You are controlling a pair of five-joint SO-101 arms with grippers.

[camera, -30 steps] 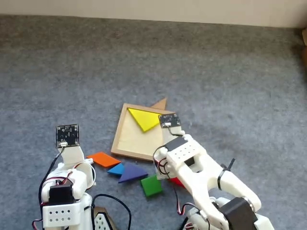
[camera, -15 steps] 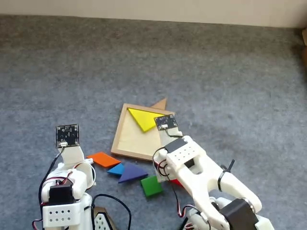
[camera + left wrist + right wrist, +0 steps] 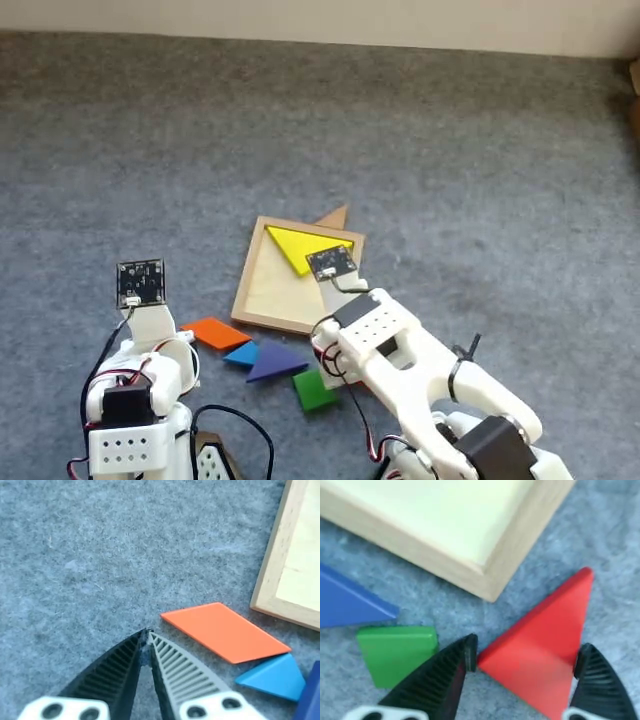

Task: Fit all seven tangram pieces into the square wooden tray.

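Observation:
The square wooden tray [image 3: 262,300] lies mid-carpet with a yellow triangle [image 3: 293,245] in its far corner. A brown triangle [image 3: 333,216] rests just beyond the tray. In front of the tray lie an orange parallelogram [image 3: 215,332], a light blue triangle [image 3: 242,352], a dark blue triangle [image 3: 275,362] and a green square [image 3: 315,390]. My right gripper [image 3: 525,659] is open, low over the carpet, its fingers on either side of a red triangle [image 3: 540,645] by the tray corner [image 3: 487,582]. My left gripper [image 3: 148,636] is shut and empty, beside the orange parallelogram [image 3: 225,632].
Grey carpet spreads wide on all sides of the tray. The right arm [image 3: 410,365] leans over the tray's near right corner. The left arm [image 3: 135,385] stands at the near left. The green square [image 3: 395,650] lies close to my right gripper's finger.
The right arm has swung left and slightly back, now covering the red triangle in the high view. The left arm has not moved.

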